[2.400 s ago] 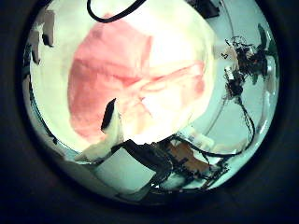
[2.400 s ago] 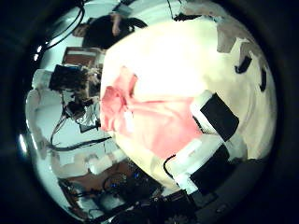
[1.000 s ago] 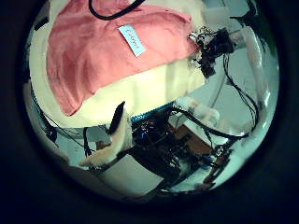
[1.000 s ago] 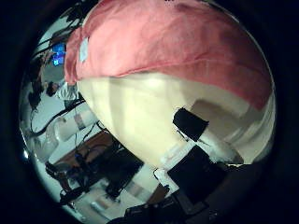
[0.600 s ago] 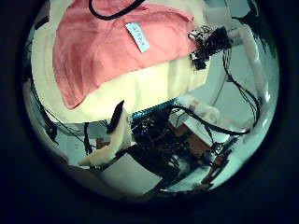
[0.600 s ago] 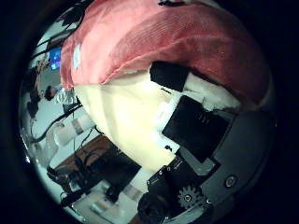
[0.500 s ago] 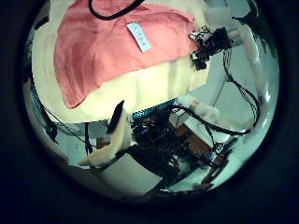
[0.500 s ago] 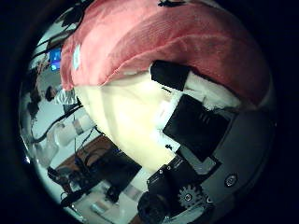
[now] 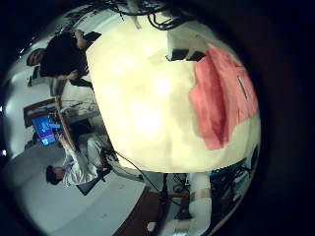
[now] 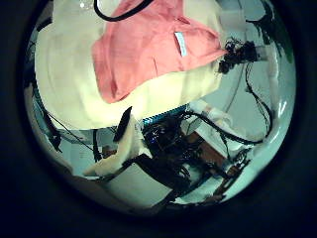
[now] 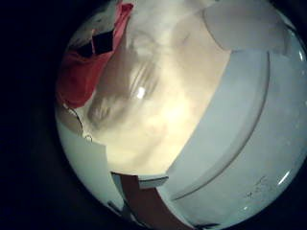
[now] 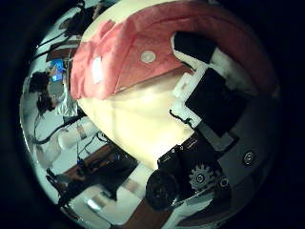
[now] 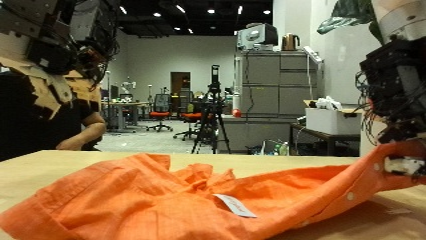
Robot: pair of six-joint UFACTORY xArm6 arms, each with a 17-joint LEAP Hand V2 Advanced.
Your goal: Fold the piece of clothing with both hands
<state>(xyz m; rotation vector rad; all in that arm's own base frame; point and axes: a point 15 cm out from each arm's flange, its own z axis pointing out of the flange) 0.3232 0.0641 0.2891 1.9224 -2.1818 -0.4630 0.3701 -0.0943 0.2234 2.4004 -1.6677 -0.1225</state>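
Observation:
An orange garment (image 13: pixel 173 195) lies crumpled on the pale table (image 13: pixel 40 165), a white label (image 13: pixel 234 206) showing on top. My right hand (image 13: pixel 393 90) is shut on the garment's edge beside it and holds that edge a little above the table. In the right thumb side palm view its fingers (image 12: pixel 195 48) curl onto the cloth (image 12: pixel 114 52) beside a button. My left hand (image 13: pixel 67 35) hangs high above the garment's other end, open and holding nothing. From the left palm the garment (image 10: pixel 149 50) lies well below, past one straight finger (image 10: pixel 121 129).
Grey cabinets (image 13: pixel 273 95) and a tripod (image 13: pixel 213 110) stand in the room behind the table. The tabletop (image 9: pixel 148 108) stretches wide beyond the garment (image 9: pixel 221 93) on the left hand's side.
The left hand has risen away from the garment. The right hand's fingers have curled onto the garment's edge and lifted it.

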